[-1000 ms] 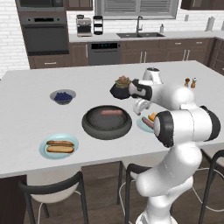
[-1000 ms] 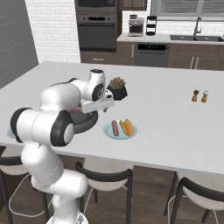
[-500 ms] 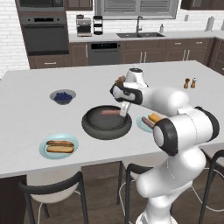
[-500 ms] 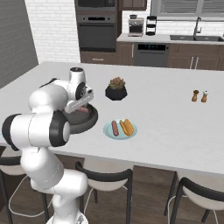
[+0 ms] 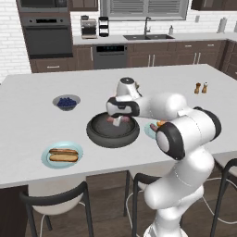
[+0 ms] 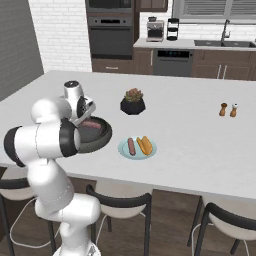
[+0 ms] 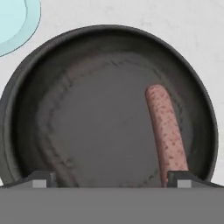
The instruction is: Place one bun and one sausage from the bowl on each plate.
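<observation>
Progress: near plate (image 6: 137, 149) right of bowl (image 5: 112, 134) has bun and sausage | one sausage (image 7: 165, 131) left in bowl | gripper (image 7: 112, 179) released above bowl

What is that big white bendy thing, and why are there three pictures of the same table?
It is a robot arm in a pretend, computer-made kitchen. Two pictures come from cameras behind it, one on each side. The third comes from a camera on its hand, looking straight down.

The hand hangs open over a dark bowl and holds nothing. One sausage lies in the bowl.

On the counter are two blue plates. The plate nearest the pot plant has a sausage and a bun side by side. The other plate has a bun. There is also a small bowl of berries and two shakers.
</observation>
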Robot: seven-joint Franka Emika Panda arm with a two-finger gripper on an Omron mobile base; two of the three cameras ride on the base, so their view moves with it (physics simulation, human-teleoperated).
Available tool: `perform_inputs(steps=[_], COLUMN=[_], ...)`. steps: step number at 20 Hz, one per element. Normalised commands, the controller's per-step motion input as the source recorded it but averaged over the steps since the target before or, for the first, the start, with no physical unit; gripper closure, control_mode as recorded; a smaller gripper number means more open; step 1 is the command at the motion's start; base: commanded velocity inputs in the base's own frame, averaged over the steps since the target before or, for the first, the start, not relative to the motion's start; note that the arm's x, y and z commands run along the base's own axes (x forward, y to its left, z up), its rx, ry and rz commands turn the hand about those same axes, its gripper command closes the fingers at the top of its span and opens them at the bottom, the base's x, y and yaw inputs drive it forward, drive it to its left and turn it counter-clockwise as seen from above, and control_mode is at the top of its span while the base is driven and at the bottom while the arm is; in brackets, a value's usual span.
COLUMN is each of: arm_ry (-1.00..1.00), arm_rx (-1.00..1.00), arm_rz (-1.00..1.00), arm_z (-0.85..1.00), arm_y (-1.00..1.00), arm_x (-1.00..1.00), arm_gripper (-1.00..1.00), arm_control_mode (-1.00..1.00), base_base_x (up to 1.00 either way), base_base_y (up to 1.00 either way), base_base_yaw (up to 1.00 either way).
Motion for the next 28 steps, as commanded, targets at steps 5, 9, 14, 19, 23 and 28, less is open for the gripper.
perform_inputs(steps=[5,9,14,19,23,28], arm_ry=[-0.12,-0.15,-0.04,0.02,0.04,0.00], arm_rx=[0.00,0.00,0.00,-0.01,-0.02,-0.01], arm_rz=[0.00,0.00,0.00,0.00,0.00,0.00], arm_z=[-0.25,-0.04,-0.05,-0.16,-0.07,-0.26], arm_y=[0.03,0.00,0.02,0.00,0.00,0.03], arm_x=[0.42,0.29,0.22,0.28,0.22,0.19], arm_gripper=[-1.00,-1.00,-1.00,-1.00,-1.00,-1.00], arm_control_mode=[-1.00,-1.00,-1.00,-1.00,-1.00,-1.00], base_base_x=[0.00,0.00,0.00,0.00,0.00,0.00], base_base_y=[0.00,0.00,0.00,0.00,0.00,0.00], base_base_yaw=[0.00,0.00,0.00,0.00,0.00,0.00])
